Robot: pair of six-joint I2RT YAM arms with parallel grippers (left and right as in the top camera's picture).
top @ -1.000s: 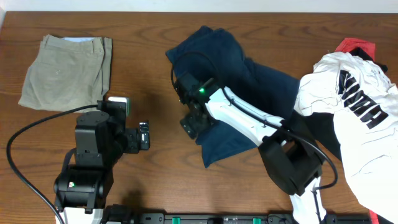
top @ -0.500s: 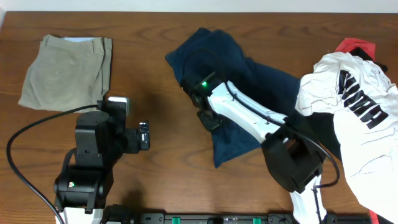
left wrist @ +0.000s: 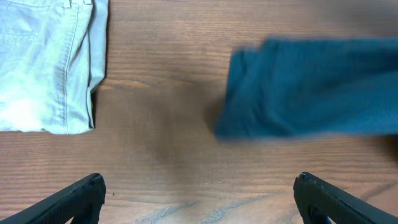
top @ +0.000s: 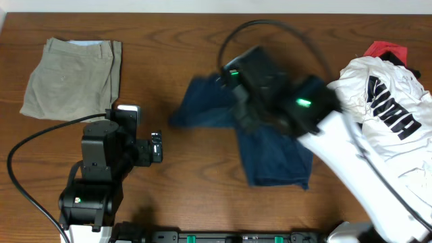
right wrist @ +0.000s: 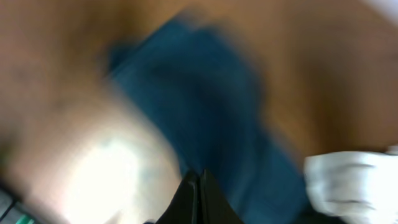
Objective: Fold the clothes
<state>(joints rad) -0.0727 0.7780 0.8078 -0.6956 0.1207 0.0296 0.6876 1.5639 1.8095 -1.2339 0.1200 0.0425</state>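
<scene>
The dark navy trousers (top: 270,152) lie spread in the middle of the table, one corner reaching left (left wrist: 311,87). My right arm (top: 297,104) is blurred above them. In the right wrist view my right gripper (right wrist: 198,175) is shut, and the navy cloth (right wrist: 205,93) runs right up to its tips, so it looks pinched there. The left gripper (top: 156,146) hovers wide open over bare wood (left wrist: 199,179), left of the navy corner, with nothing in it. Beige khaki trousers (top: 71,77) lie folded at the far left (left wrist: 43,62). At the right lies a white lettered shirt (top: 385,128).
A red piece (top: 385,48) pokes out behind the white shirt at the far right. The left arm's base (top: 91,196) and its black cable (top: 27,169) stand at the front left. A corner of the white shirt (right wrist: 348,180) shows beside the navy cloth.
The right gripper closed on the navy trousers and swung up and right, pulling the cloth; the trousers have shifted and changed shape. The left arm has not moved.
</scene>
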